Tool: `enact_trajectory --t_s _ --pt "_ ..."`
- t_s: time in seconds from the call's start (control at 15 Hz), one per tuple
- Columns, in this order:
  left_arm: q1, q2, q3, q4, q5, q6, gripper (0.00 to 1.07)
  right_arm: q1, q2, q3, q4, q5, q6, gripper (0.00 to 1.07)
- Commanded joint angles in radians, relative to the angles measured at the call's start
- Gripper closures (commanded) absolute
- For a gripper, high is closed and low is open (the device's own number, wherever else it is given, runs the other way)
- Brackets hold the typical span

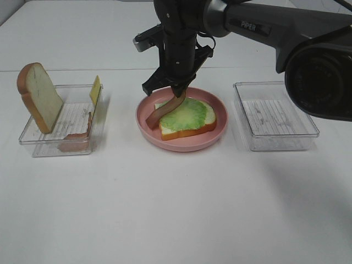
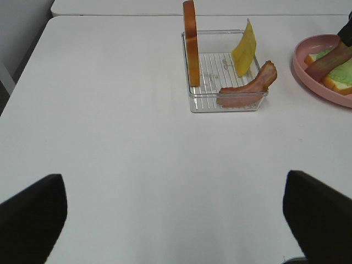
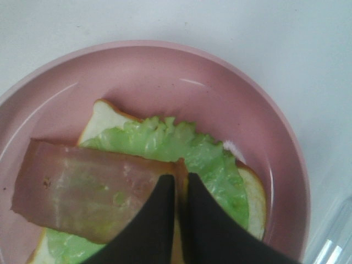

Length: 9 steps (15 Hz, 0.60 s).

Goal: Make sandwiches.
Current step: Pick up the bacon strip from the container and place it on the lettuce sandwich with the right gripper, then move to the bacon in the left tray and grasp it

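Note:
On the pink plate (image 1: 181,144) lies a bread slice topped with green lettuce (image 1: 190,118). My right gripper (image 1: 177,91) hangs over it, shut on the upper end of a brown bacon strip (image 1: 160,113); the strip's lower end droops to the plate's left side. In the right wrist view the fingertips (image 3: 165,203) pinch the bacon (image 3: 82,190) above the lettuce (image 3: 176,146). My left gripper (image 2: 173,181) is open and empty, high over bare table in front of the left tray (image 2: 225,104). That tray holds an upright bread slice (image 2: 191,41), a cheese slice (image 2: 245,49) and another bacon strip (image 2: 250,88).
A clear, empty tray (image 1: 275,115) stands to the right of the plate. The left tray (image 1: 60,118) sits left of it, its bread slice (image 1: 38,96) leaning up over the rim. The right arm's dark body reaches in from the upper right.

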Motion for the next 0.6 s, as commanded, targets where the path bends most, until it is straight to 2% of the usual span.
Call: enact_trajectory --t_s 0.07,0.13,0.2,0.27,0.4,0.6 --pt "-0.004 -0.007 0.001 -0.002 -0.004 0.001 0.07 -0.004 0.005 0.0 -0.054 -0.006 0.011 0.83" --pt "-0.004 -0.007 0.001 -0.002 -0.004 0.001 0.07 -0.004 0.005 0.0 -0.061 -0.006 0.011 0.78" --pt "-0.004 -0.007 0.001 -0.002 -0.004 0.001 0.07 -0.004 0.005 0.0 -0.089 -0.006 0.009 0.59" --pt "-0.004 -0.007 0.001 -0.002 -0.004 0.001 0.07 -0.004 0.005 0.0 -0.095 -0.006 0.009 0.55" --pt "-0.004 -0.007 0.001 -0.002 -0.004 0.001 0.07 -0.004 0.001 0.0 -0.112 0.008 0.021 0.37" --pt "-0.004 -0.007 0.001 -0.002 -0.004 0.001 0.07 -0.004 -0.036 0.0 -0.116 0.046 0.068 0.34"
